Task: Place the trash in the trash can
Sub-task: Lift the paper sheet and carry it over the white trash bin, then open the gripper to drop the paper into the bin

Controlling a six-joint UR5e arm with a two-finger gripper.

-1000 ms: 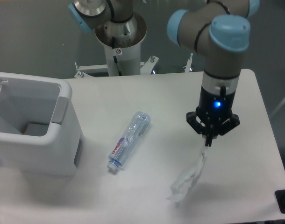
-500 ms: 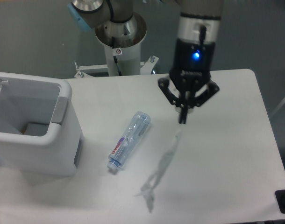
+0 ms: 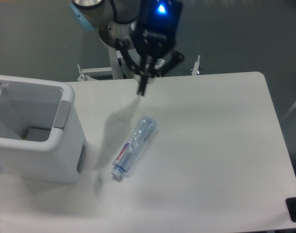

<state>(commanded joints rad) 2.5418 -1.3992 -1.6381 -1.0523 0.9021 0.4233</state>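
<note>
Dangling wrapper (image 3: 120, 127) pinched in tool (image 3: 141, 90), bottle (image 3: 134, 144) below, trash can (image 3: 46, 145) left.

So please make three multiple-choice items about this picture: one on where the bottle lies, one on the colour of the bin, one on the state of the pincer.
1. Where is the bottle?
A. inside the trash can
B. on the table, right of the trash can in the picture
C. in the pincer

2. What colour is the trash can?
A. white
B. black
C. green

3. What is the pincer doing?
A. open and idle
B. shut on the bottle
C. shut on the wrapper

Key: 1 B, it lies flat on the table. 2 A, its walls are white. 3 C, the thin wrapper hangs from the closed tips.
</note>
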